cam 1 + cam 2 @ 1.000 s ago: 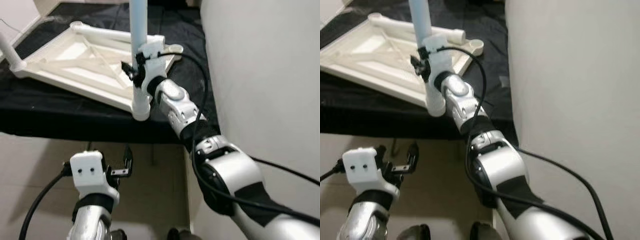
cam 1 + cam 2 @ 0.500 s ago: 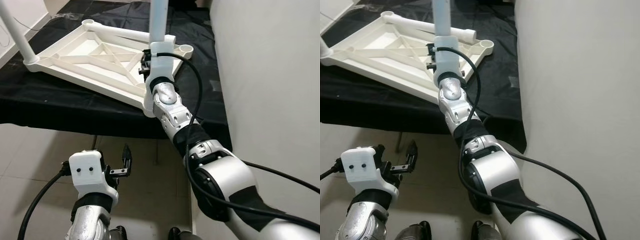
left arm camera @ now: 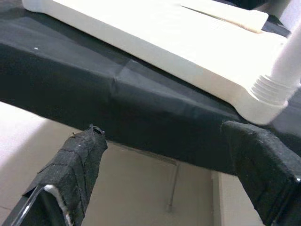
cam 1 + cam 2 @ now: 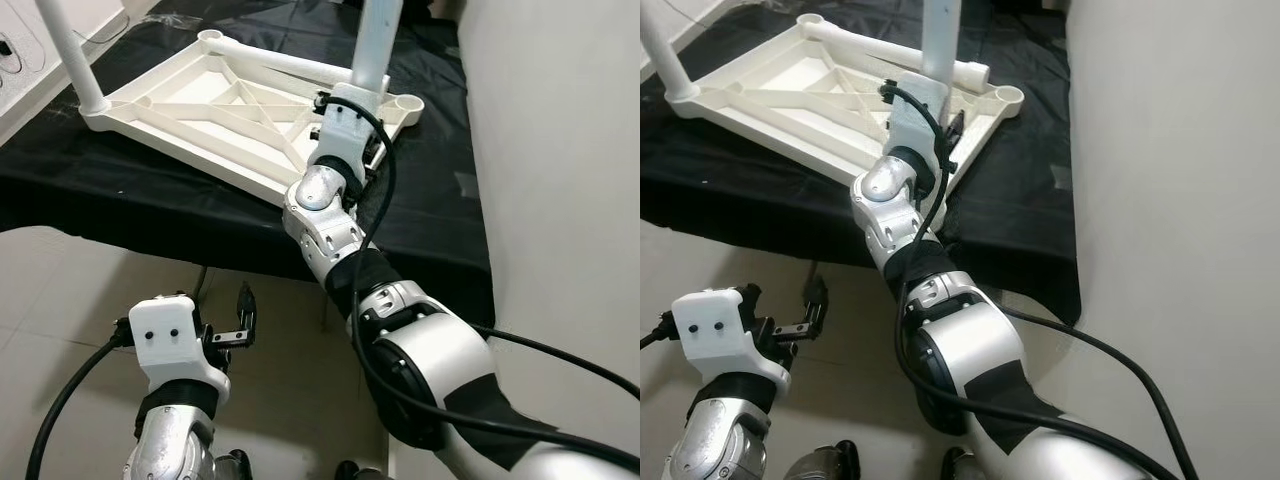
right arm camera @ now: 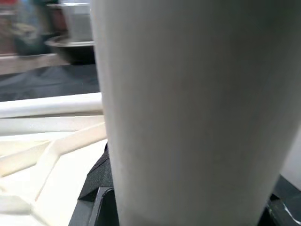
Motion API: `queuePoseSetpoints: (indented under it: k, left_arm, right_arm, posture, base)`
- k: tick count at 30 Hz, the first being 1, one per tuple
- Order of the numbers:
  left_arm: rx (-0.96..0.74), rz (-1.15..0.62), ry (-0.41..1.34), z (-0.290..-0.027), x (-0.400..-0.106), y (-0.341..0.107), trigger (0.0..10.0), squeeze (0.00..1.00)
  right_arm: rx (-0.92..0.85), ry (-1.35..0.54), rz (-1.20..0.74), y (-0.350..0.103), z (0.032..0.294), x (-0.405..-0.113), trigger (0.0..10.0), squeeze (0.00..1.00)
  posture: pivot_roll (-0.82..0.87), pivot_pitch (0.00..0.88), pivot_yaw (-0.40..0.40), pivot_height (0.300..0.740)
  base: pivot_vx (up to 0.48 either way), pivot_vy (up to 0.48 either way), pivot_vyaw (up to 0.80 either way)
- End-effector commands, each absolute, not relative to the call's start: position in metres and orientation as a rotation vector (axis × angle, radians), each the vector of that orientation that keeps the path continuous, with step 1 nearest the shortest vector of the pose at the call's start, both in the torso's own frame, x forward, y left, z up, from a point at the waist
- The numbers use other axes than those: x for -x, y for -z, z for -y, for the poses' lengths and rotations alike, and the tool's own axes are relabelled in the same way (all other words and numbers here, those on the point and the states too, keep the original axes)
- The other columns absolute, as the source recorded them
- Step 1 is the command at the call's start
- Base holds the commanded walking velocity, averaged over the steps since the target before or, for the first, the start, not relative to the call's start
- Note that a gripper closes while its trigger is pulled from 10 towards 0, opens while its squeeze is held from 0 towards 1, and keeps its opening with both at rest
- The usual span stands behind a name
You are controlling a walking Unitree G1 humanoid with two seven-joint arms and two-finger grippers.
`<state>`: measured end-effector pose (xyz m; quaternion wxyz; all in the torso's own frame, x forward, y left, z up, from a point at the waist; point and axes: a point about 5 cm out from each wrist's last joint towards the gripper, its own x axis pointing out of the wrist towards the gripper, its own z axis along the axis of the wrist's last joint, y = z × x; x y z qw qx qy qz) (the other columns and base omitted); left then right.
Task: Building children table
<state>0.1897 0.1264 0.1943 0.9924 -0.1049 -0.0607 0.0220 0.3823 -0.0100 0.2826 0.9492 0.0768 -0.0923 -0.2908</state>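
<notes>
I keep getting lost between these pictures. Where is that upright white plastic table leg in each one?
Left eye view: upright white plastic table leg, top centre, above the right tool.
Right eye view: top centre.
Left wrist view: its threaded foot and pale shaft.
Right wrist view: the broad white column, up close.
Shared landmark: black cloth.

Black-draped bench (image 4: 150, 215) beside pale wall (image 4: 560, 150), beige tiled floor (image 4: 60, 290).
</notes>
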Motion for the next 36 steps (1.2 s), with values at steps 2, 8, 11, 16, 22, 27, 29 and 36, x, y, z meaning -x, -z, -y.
queuePoseSetpoints:
  k: [2,8,11,16,22,27,29,36]
  left_arm:
    - [0.223,0.138,-0.051,-0.126,-0.187,-0.199,10.0,0.0]
    - [0.246,0.133,0.028,-0.116,-0.187,-0.2,10.0,0.0]
    - [0.272,0.122,0.118,-0.106,-0.186,-0.199,10.0,0.0]
    - [0.339,0.094,0.335,-0.086,-0.179,-0.199,10.0,0.0]
    - [0.411,0.061,0.499,-0.072,-0.167,-0.199,10.0,0.0]
    - [0.436,0.046,0.562,-0.067,-0.163,-0.197,10.0,0.0]
    - [0.432,0.047,0.56,-0.067,-0.163,-0.197,10.0,0.0]
    - [0.433,0.051,0.56,-0.069,-0.166,-0.196,10.0,0.0]
  right_arm:
    - [-0.166,0.72,-0.091,-0.232,0.02,-0.38,10.0,0.0]
    - [-0.158,0.796,-0.086,-0.239,0.029,-0.382,10.0,0.0]
    - [-0.161,0.816,-0.108,-0.236,0.032,-0.382,10.0,0.0]
    - [-0.15,0.822,-0.109,-0.237,0.032,-0.382,10.0,0.0]
    - [-0.201,0.829,-0.159,-0.234,0.033,-0.382,10.0,0.0]
    - [-0.205,0.795,-0.168,-0.235,0.031,-0.383,10.0,0.0]
    - [-0.209,0.785,-0.168,-0.235,0.03,-0.383,10.0,0.0]
    - [-0.203,0.746,-0.176,-0.232,0.026,-0.383,10.0,0.0]
  posture:
    - [0.15,0.25,-0.103,0.74]
    - [0.15,0.232,-0.102,0.74]
    - [0.15,0.223,-0.1,0.74]
    - [0.14,0.212,-0.104,0.74]
    - [0.15,0.204,-0.106,0.74]
    - [0.14,0.196,-0.107,0.74]
    - [0.14,0.196,-0.107,0.74]
    - [0.13,0.194,-0.106,0.74]
  base:
    - [0.0,0.0,0.0]
    - [0.0,0.0,0.0]
    - [0.0,0.0,0.0]
    - [0.0,0.0,0.0]
    - [0.0,0.0,0.0]
    - [0.0,0.0,0.0]
    - [0.0,0.0,0.0]
    - [0.0,0.0,0.0]
